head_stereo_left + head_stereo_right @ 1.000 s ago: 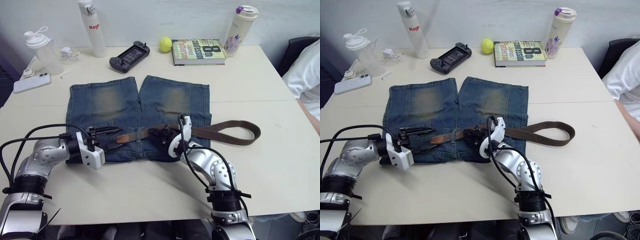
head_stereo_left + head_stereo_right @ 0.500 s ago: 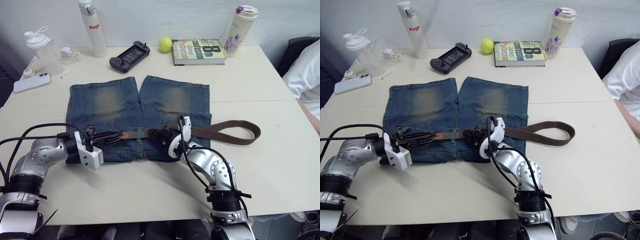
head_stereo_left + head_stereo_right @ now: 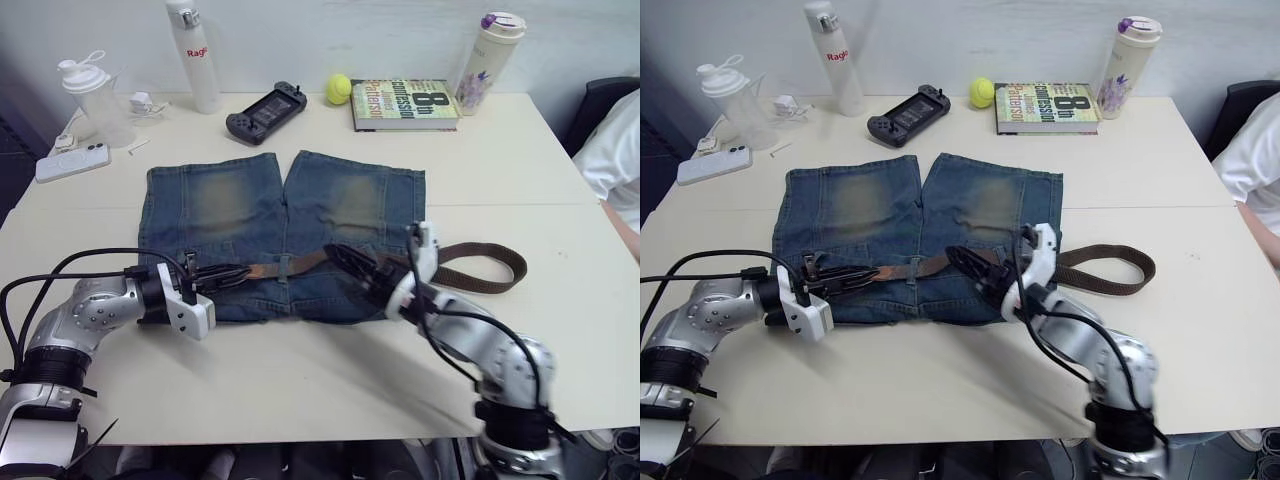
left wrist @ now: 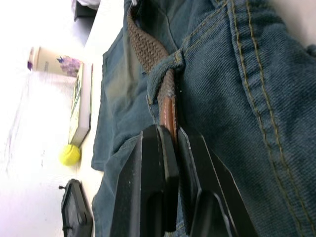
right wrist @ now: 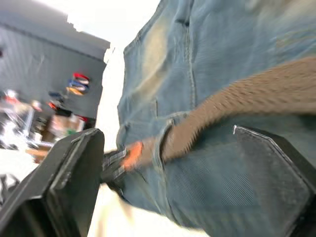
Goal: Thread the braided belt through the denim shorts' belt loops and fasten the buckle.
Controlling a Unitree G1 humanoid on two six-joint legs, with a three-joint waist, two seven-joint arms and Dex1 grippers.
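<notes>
cream table point(image 3: 300, 390) against a pale wall, with bottles, a game controller, a tennis ball and a book along its far edge. the denim shorts point(image 3: 250, 215) lie flat at the centre, legs pointing to 12 o'clock and waistband nearest the robot. the braided belt point(image 3: 470, 268) runs along the waistband and loops off toward 3 o'clock onto bare table. its smooth tan tip has passed under one of the belt loops point(image 4: 165, 66) near the middle. the left gripper point(image 3: 218, 277), at 9 o'clock of the shorts, has its fingers pressed together on that tip. the right gripper point(image 3: 362, 272), just right of centre, hovers above the belt with fingers spread wide, holding nothing.

to do this step well, the left gripper should likely draw the tip low and flat along the waistband, while the right feeds slack so the denim does not bunch.

the buckle cannot be made out. the remaining loops toward 9 o'clock are hard to distinguish from the denim.
</notes>
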